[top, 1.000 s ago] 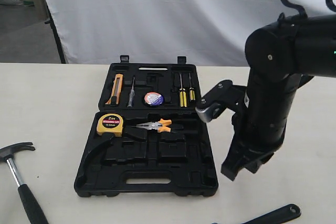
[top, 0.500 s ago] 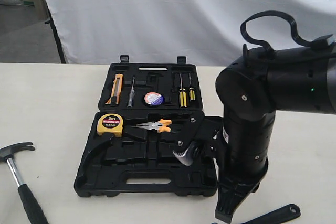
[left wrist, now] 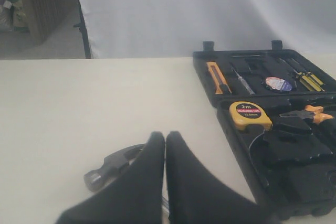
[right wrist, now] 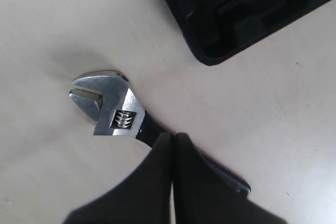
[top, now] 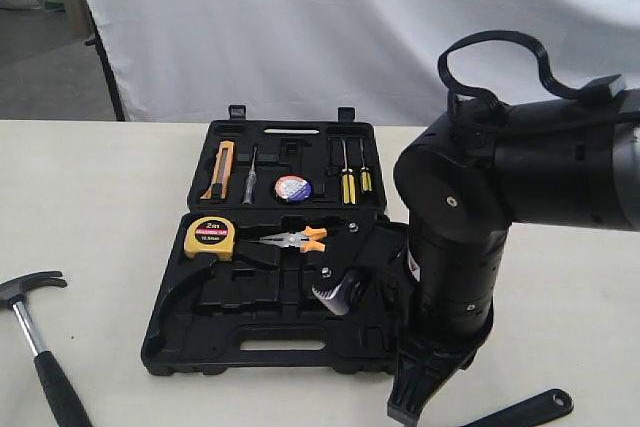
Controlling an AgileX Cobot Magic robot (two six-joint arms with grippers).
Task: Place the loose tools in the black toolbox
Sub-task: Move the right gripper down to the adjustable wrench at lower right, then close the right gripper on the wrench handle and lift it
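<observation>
The black toolbox [top: 200, 347] lies open mid-table, and the small tape roll [top: 292, 188] sits in a recess of its far half. Off its near right corner lies the adjustable wrench [right wrist: 107, 106]; only its handle end [top: 520, 409] shows in the exterior view. My right gripper [right wrist: 173, 136] is shut and empty, its tips right over the wrench's black handle. The claw hammer [top: 35, 342] rests at the table's near left. My left gripper [left wrist: 165, 135] is shut and empty well above the table; the exterior view does not show it.
A yellow tape measure [top: 209, 237] and orange-handled pliers [top: 300, 238] lie in the toolbox's near half. A utility knife [top: 221, 169] and screwdrivers [top: 351, 183] fill the far half. The right arm [top: 470, 237] hides the box's right edge. A white backdrop hangs behind the table.
The right arm has swung left and down toward the table's front edge, bringing its gripper low over the wrench. Hammer, toolbox and its contents have not moved.
</observation>
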